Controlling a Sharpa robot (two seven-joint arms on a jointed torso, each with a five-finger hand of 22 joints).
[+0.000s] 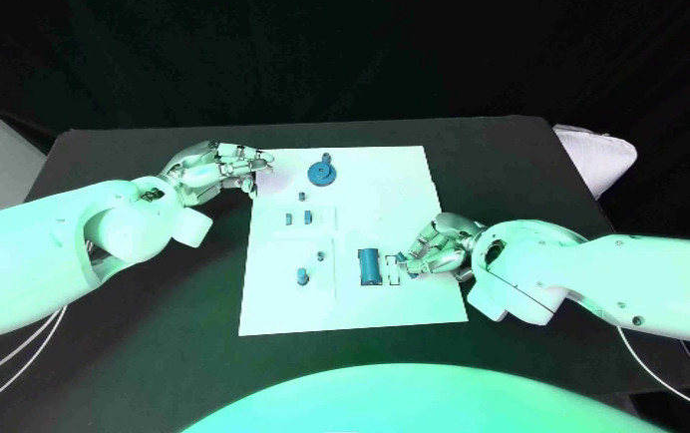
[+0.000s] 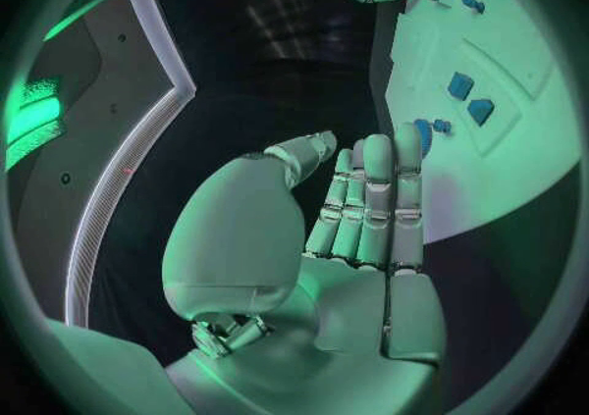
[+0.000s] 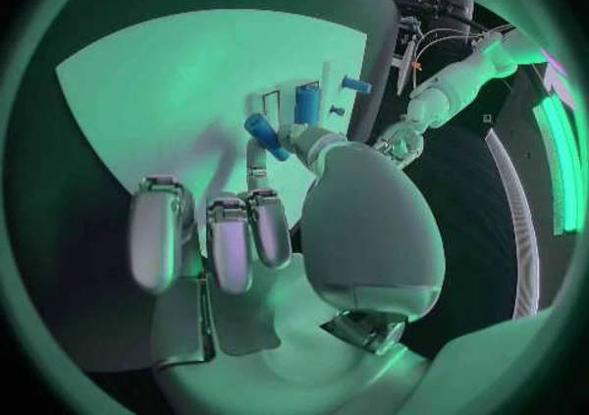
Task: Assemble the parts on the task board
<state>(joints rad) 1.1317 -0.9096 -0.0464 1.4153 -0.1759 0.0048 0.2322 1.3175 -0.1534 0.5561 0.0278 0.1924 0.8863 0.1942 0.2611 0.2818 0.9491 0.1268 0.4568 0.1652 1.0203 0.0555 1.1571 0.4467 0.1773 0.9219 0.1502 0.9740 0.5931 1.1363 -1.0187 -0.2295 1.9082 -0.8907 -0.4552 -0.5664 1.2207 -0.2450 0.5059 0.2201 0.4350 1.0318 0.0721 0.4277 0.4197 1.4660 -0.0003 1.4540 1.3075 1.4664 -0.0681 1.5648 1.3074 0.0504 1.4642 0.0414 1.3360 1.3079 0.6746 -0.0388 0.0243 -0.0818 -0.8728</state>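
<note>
Several small blue parts (image 1: 303, 219) are seen on the white task board (image 1: 388, 179) in the middle of the black table (image 1: 130, 353). A round disc-like part (image 1: 324, 172) lies near the board's far edge, a cylindrical part (image 1: 370, 266) lies near the near right side, and smaller pieces sit between. All are judged light, rigid and smooth, so slipping is likely; a pinch across the cylinder's sides, near its middle, is judged the surest hold. A blue piece (image 3: 265, 135) is seen in the right wrist view at the fingertips of the right hand (image 1: 436, 246), which rests at the board's right edge just beside the cylinder; it is gripped. The left hand (image 1: 218, 168) is held at the board's far left corner, fingers straight and together, nothing in it.
</note>
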